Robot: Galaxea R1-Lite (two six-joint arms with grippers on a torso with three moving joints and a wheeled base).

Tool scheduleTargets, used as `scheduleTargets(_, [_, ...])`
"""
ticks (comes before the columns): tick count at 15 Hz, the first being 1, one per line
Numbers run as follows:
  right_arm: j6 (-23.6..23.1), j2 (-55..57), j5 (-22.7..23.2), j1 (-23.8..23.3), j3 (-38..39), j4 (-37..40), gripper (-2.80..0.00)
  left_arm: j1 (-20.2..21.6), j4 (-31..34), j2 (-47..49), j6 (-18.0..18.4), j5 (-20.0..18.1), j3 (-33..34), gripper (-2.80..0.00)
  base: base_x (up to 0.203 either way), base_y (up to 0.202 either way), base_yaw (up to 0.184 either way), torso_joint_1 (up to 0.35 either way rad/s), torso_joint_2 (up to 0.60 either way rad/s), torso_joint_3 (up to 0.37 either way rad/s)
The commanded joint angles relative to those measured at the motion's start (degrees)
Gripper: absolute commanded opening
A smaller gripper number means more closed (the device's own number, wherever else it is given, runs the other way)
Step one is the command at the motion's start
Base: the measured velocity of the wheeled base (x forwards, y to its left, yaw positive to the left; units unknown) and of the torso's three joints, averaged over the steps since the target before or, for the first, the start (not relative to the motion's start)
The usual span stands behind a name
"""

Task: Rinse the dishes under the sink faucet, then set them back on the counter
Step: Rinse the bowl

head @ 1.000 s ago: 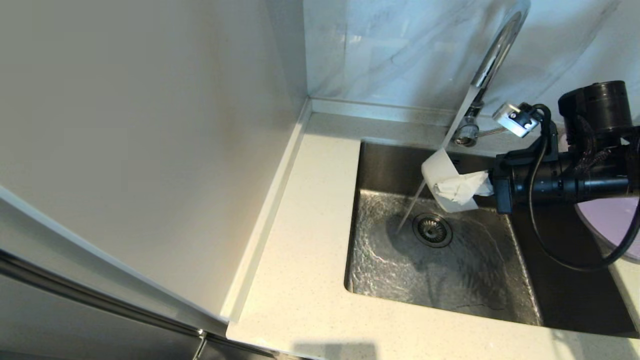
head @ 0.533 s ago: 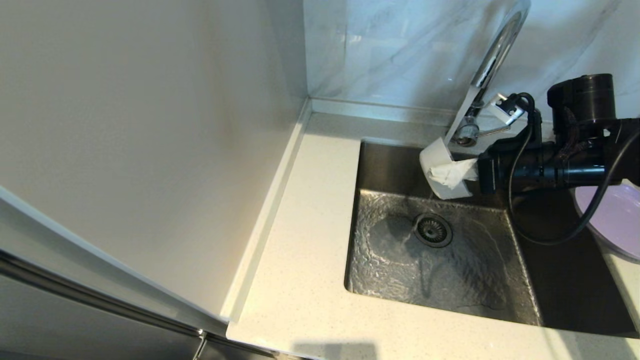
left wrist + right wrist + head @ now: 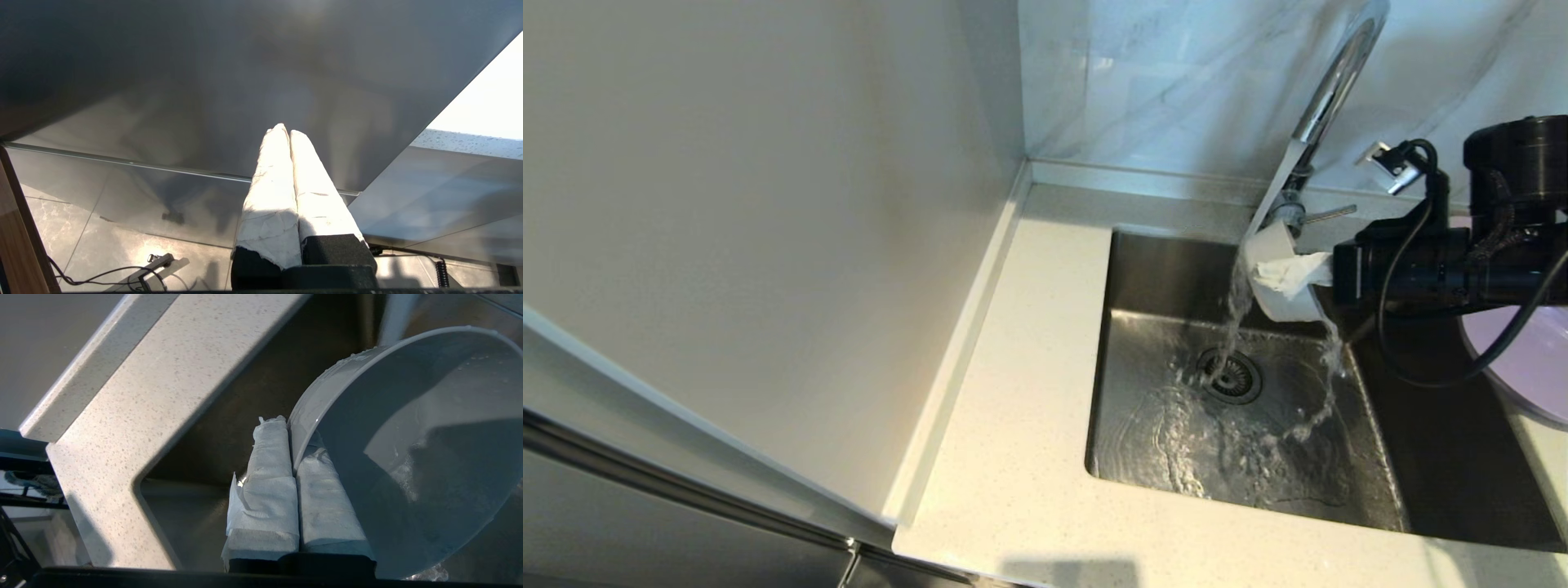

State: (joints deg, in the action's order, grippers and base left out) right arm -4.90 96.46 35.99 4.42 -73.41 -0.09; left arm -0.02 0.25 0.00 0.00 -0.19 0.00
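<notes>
Now the right gripper (image 3: 1286,278) is out over the back of the sink (image 3: 1143,269), at about one o'clock from the round strainer drain (image 3: 1230,376), and its white-wrapped fingers (image 3: 267,469) are pinched tight on the rim of the small bowl (image 3: 1278,286). One finger sits outside the wall, the other inside it, as the right wrist view shows clearly. That bowl is tipped on its side right under the spout of the chrome gooseneck faucet (image 3: 1331,82), and the water (image 3: 1235,310) hits it and breaks up: one stream splashes down at the drain, a second thinner one curls off the bowl's far side and lands at about four o'clock from the drain. Droplets bead along the bowl's rim. The basin floor is rippling with water. The thin lever handle (image 3: 1327,214) sticks out from the faucet base toward three o'clock. Over at the sink's three o'clock side, partly behind the black right arm and its cable, the lilac plate (image 3: 1523,359) shows at the frame edge. The speckled cream counter (image 3: 1021,392) wraps the sink at nine and six o'clock. As for the left gripper (image 3: 289,134), it is parked above counter level beside a grey cabinet panel (image 3: 204,81), its wrapped fingers pressed together on nothing.
</notes>
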Motion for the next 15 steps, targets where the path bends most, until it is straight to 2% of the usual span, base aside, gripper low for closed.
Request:
scheduleTargets(1, [-0.02, -4.45, 0.5, -3.29, 2.83, 0.26, -2.8, 0.02, 0.01, 0.0, 0.0, 0.02, 0.0, -2.8, 0.0, 0.0, 0.0, 0.0, 0.0, 0.0])
scheduleTargets(7, [0.14, -10.4, 1.21, -8.91, 8.48, -0.19, -2.8, 0.02, 0.01, 0.0, 0.0, 0.02, 0.0, -2.8, 0.0, 0.0, 0.0, 0.0, 0.0, 0.0])
scheduleTargets(8, [2.17, -11.41, 1.24, -9.45, 9.12, -0.36, -2.8, 0.02, 0.01, 0.0, 0.0, 0.02, 0.0, -2.8, 0.0, 0.0, 0.0, 0.0, 0.0, 0.0])
scheduleTargets(10, [11.33, -12.85, 1.39, -10.72, 11.61, -4.86, -2.8, 0.02, 0.01, 0.0, 0.0, 0.02, 0.0, -2.8, 0.0, 0.0, 0.0, 0.0, 0.0, 0.0])
scheduleTargets(11, [18.27, -13.54, 1.55, -11.53, 13.58, -9.66, -2.8, 0.02, 0.01, 0.0, 0.0, 0.02, 0.0, -2.8, 0.0, 0.0, 0.0, 0.0, 0.0, 0.0])
scheduleTargets(13, [35.27, -15.51, 3.48, -14.35, 18.94, -21.88, -2.8, 0.02, 0.01, 0.0, 0.0, 0.02, 0.0, -2.8, 0.0, 0.0, 0.0, 0.0, 0.0, 0.0])
scheduleTargets(15, [53.97, -16.38, 9.06, -18.87, 23.4, -34.86, -2.8, 0.02, 0.01, 0.0, 0.0, 0.02, 0.0, -2.8, 0.0, 0.0, 0.0, 0.0, 0.0, 0.0])
